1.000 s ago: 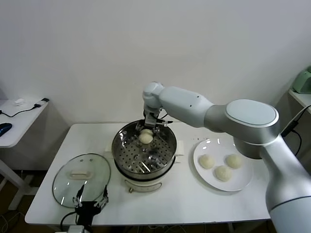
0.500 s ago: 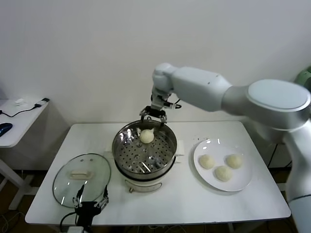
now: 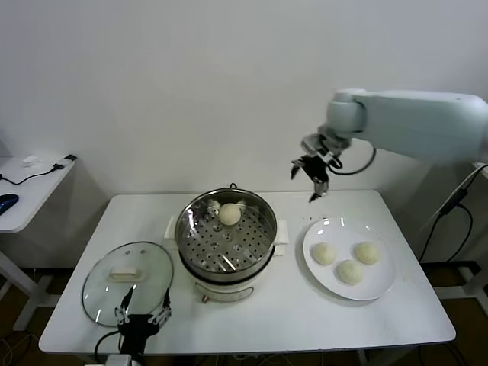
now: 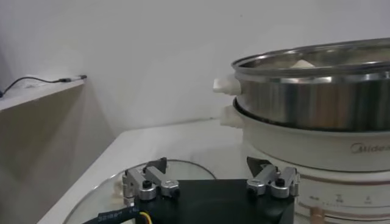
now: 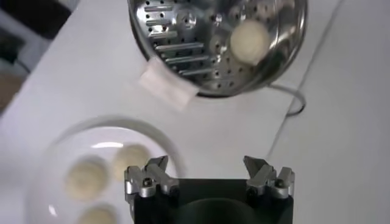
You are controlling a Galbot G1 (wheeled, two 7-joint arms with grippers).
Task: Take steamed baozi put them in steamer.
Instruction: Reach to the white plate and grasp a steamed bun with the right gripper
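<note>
Cream-white dough marks the steamed baozi: one (image 3: 229, 213) rests on the perforated tray at the far side of the steamer (image 3: 226, 238), three (image 3: 348, 261) lie together on a white plate (image 3: 385, 284) to its right on the tabletop (image 3: 290, 320). A round glass lid (image 3: 128, 283) lies flat left of the steamer. The right gripper (image 3: 313, 174) hangs in the air above the gap between steamer and plate, jaws released and holding nothing. The left gripper (image 3: 142, 319) is parked low at the lid's near edge, jaws spread, empty.
</note>
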